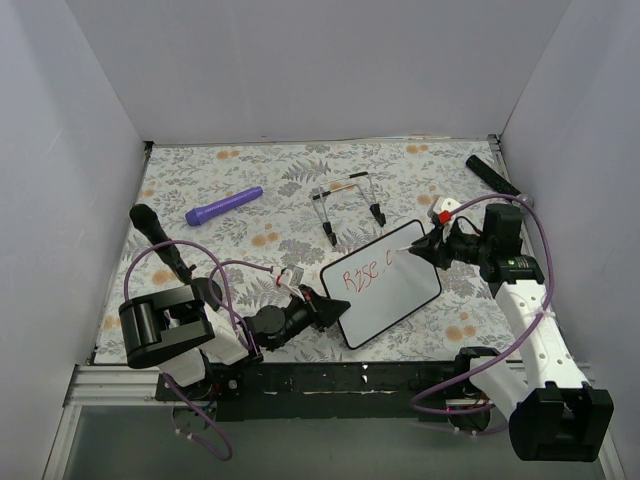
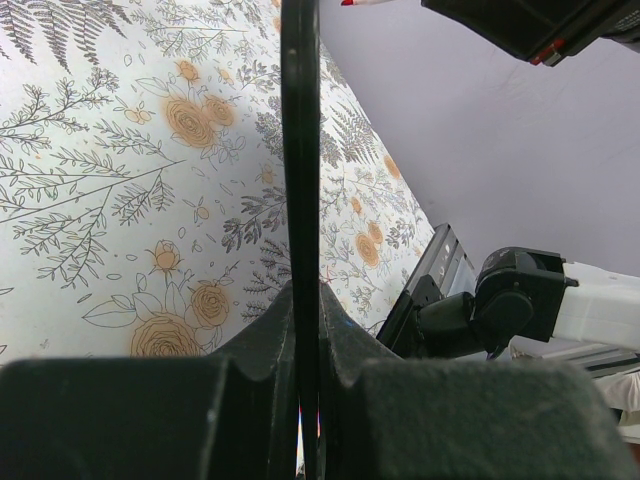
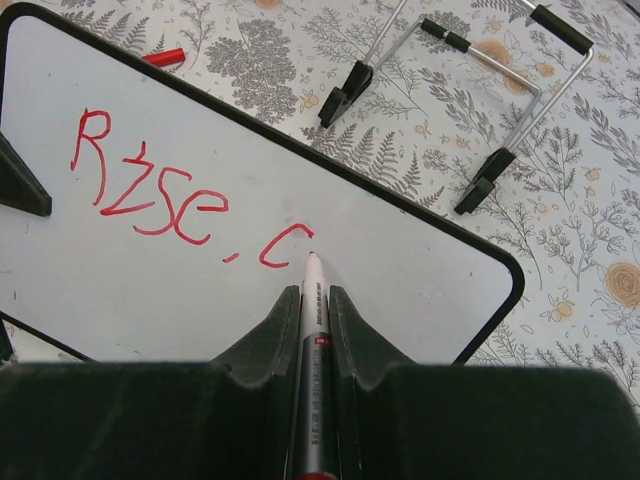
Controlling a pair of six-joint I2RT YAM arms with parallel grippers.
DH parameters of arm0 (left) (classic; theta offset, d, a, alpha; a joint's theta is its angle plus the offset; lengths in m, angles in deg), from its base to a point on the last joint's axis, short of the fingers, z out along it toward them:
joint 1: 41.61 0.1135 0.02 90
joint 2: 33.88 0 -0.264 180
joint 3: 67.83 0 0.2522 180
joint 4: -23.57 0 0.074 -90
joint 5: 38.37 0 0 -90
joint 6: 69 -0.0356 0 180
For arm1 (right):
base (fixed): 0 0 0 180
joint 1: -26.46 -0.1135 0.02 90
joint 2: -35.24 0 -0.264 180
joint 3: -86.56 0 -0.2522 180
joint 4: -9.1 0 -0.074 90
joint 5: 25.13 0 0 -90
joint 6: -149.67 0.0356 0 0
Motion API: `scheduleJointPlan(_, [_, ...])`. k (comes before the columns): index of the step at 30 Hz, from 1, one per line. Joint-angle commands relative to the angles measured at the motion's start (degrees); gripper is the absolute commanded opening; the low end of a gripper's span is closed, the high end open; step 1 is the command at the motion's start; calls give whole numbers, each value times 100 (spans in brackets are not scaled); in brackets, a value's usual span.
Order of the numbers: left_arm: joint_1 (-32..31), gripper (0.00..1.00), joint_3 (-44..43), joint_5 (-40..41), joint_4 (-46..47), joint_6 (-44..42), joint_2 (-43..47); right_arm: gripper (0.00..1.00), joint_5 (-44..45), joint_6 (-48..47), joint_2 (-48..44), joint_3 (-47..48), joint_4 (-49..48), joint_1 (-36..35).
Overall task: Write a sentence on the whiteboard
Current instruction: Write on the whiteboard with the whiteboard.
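whiteboard (image 1: 395,290): mid floral surface (image 1: 270,180), long axis near-left to far-right
sentence (image 3: 172,205): red, reads "Rise . c", runs along that axis
L fingers (image 2: 250,350): clamped on whiteboard's near-left rim
R fingers (image 3: 260,335): gripping marker pen (image 3: 314,300), tip touching whiteboard at "c"
wire stand (image 1: 350,205): just beyond whiteboard

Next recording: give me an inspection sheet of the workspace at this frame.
Surface: floral cloth, flat.
Job's things: whiteboard, white face up; sentence reads "Rise c" in red.
Clutter: wire stand, purple tube, red cap, black rod, black bar.
Pincers: left pincer shut on the whiteboard's edge; right pincer shut on a marker, tip at the "c".
Cables: purple cables loop along both arms.
Surroundings: plain white walls.
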Motion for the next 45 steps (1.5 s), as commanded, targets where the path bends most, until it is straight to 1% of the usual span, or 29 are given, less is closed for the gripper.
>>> scheduleJointPlan(1, [-55,0,77,-118,768,-185,-26,1,-104,-3,36,48,-170,136])
scheduleJointPlan(24, [-55,0,15,-224,786,-203,-96,1,-262,120,590,30,-398,22])
scheduleJointPlan(30, [-55,0,15,-224,812,-203,-114,1,-96,392,537,74,-723,13])
scheduleJointPlan(37, [-55,0,24,-224,821,-203,-123,1,388,524,476,13,-846,13])
scheduleJointPlan(39, [-55,0,33,-206,821,-194,-123,1,450,472,467,4,-812,13])
scheduleJointPlan(45, [-55,0,77,-154,839,-194,-70,1,441,120,458,-14,-302,22])
